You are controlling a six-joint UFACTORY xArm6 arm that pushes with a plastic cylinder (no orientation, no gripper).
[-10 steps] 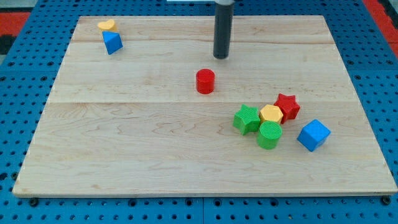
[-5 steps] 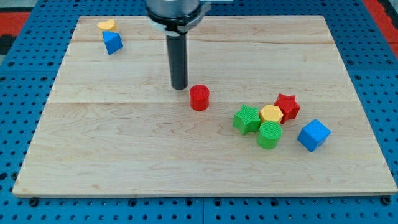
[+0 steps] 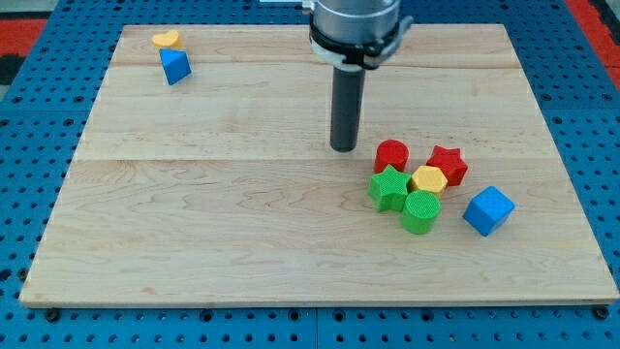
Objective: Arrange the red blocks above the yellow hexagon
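Note:
My tip [image 3: 343,147] stands on the wooden board, just left of the red cylinder [image 3: 391,156] with a small gap between them. The red cylinder sits above the green star [image 3: 388,188] and up-left of the yellow hexagon [image 3: 427,179]. The red star [image 3: 448,165] touches the hexagon at its upper right. The green cylinder [image 3: 420,211] lies just below the hexagon.
A blue cube [image 3: 487,210] lies right of the cluster. A yellow heart [image 3: 167,40] and a blue triangular block [image 3: 175,66] sit at the board's top left corner. The wooden board [image 3: 194,213] lies on a blue pegboard.
The red cylinder has been pushed right and slightly down, from mid-board to beside the cluster. My tip swung behind it to its left and followed it rightward.

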